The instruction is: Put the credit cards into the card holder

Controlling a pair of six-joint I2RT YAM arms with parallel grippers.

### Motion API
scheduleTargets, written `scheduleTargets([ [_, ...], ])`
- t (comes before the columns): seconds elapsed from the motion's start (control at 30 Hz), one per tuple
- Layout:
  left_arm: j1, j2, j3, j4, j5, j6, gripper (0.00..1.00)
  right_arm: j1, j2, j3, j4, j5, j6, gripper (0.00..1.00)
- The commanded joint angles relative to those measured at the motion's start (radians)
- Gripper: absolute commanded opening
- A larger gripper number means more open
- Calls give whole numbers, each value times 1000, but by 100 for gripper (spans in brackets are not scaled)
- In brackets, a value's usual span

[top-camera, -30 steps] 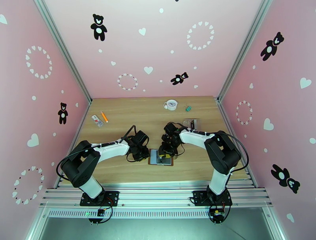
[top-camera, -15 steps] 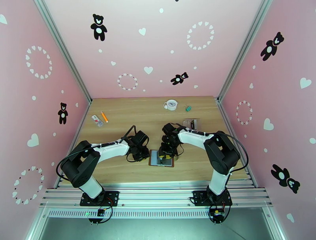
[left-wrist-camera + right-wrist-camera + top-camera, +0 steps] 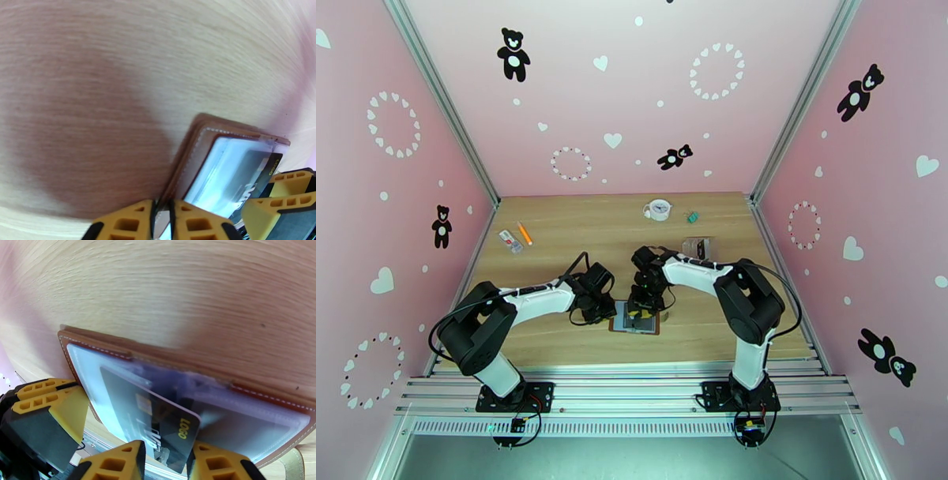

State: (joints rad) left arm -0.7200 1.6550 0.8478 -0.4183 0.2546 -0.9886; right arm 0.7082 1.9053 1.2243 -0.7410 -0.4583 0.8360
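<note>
The card holder (image 3: 651, 325) lies open on the table between the two arms, brown leather (image 3: 118, 348) with clear sleeves inside. My left gripper (image 3: 162, 221) is shut on its left edge (image 3: 185, 158), the leather pinched between the yellow fingers (image 3: 118, 225). My right gripper (image 3: 170, 465) is shut on a dark credit card (image 3: 158, 419) with gold lettering. The card slants down onto the clear sleeves. Whether its far end is inside a slot I cannot tell. From above, the left gripper (image 3: 607, 311) and right gripper (image 3: 638, 311) stand close together over the holder.
A crinkly clear pouch (image 3: 699, 246) lies behind the right arm. Further back are a white round clock (image 3: 658, 209) and a small green item (image 3: 693, 215). An orange pen (image 3: 524, 233) and a white packet (image 3: 510, 241) lie at the back left.
The right arm has swung left with the card, and the card holder has slid slightly left with it. The left arm has hardly moved.
</note>
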Motion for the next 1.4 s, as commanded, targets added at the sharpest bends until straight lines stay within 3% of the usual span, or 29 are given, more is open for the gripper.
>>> scheduleTargets([
  [0.0, -19, 9, -26, 8, 27, -12, 18, 26, 38, 69, -111, 109, -40, 34],
  [0.37, -19, 9, -48, 12, 23, -13, 17, 31, 33, 127, -217, 187, -81, 38],
  [0.77, -19, 17, -54, 12, 26, -6, 17, 36, 83, 105, -141, 77, -60, 34],
  [1.37, -19, 32, -12, 2, 31, 10, 17, 59, 120, 159, -140, 44, -46, 24],
])
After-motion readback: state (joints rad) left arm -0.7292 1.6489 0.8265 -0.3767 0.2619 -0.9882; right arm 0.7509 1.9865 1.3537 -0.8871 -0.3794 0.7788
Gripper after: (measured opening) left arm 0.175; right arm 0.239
